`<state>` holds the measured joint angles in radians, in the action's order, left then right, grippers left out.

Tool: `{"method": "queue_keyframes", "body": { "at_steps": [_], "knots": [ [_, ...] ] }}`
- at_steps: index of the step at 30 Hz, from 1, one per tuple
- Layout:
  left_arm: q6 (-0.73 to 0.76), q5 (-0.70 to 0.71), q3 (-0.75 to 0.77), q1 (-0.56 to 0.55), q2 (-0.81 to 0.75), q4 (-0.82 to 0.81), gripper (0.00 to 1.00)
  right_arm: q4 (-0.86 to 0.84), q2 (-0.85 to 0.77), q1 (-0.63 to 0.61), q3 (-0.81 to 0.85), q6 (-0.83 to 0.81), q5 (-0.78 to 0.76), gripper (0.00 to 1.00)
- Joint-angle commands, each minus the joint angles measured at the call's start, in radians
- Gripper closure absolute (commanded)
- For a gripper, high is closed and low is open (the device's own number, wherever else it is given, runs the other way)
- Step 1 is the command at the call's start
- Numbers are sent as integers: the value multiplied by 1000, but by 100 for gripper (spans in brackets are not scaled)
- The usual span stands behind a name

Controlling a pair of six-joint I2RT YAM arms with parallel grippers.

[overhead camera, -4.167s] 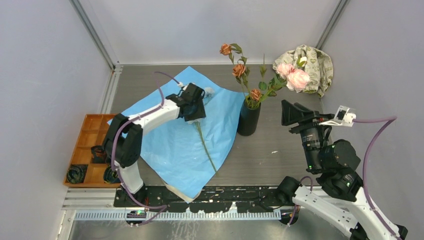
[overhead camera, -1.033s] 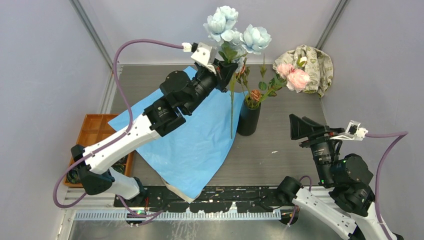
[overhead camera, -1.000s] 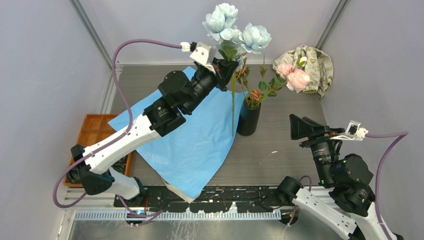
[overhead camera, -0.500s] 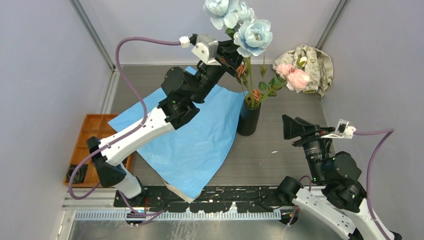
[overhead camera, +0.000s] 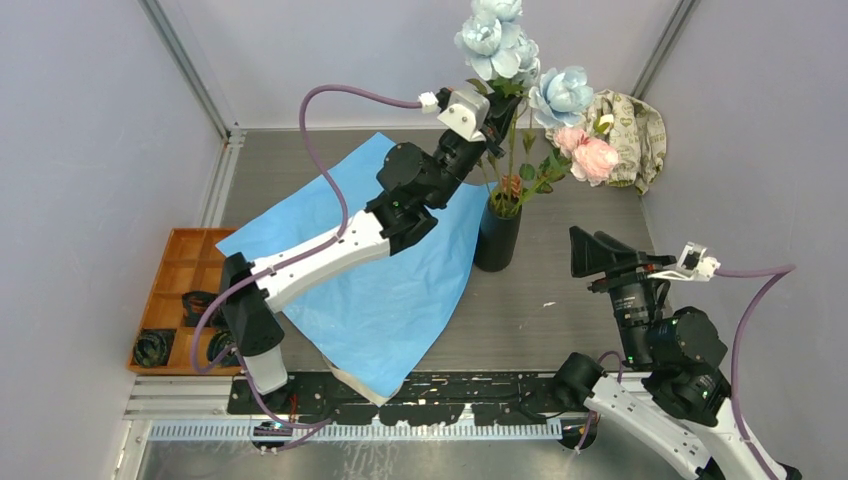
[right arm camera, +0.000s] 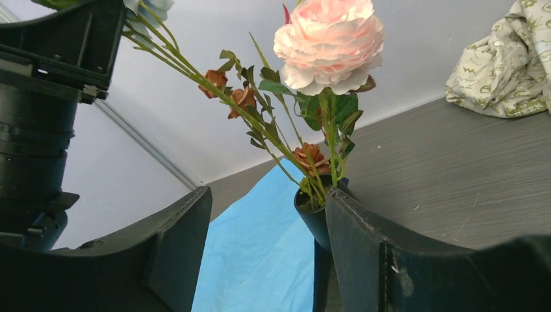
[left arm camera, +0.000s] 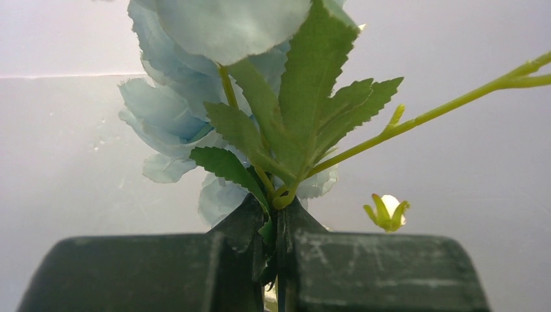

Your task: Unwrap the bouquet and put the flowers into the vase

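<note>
Left wrist only: left gripper tight on blue flower stem; right gripper wide.

Grey table: blue paper spread left, black vase centre, patterned cloth far-right corner.

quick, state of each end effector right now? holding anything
left end effector: closed on the pale blue flower stem
right end effector: open, holding nothing
</note>
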<state>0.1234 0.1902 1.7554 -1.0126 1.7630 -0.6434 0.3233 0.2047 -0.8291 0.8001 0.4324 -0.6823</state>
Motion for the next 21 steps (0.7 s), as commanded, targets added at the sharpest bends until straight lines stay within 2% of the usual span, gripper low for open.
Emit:
{"method": "queue_keyframes", "body": {
  "at_steps": [1, 11, 21],
  "knots": [
    [41, 70, -5, 0, -2, -135, 100, -53, -13, 0, -2, -29, -35, 30],
    [-93, 145, -202, -1, -33, -149, 100, -44, -17, 2, -8, -18, -32, 30],
    [-217, 153, -324, -16, -33, -73, 98, -37, -4, 0, -11, 6, -9, 30]
  ]
}}
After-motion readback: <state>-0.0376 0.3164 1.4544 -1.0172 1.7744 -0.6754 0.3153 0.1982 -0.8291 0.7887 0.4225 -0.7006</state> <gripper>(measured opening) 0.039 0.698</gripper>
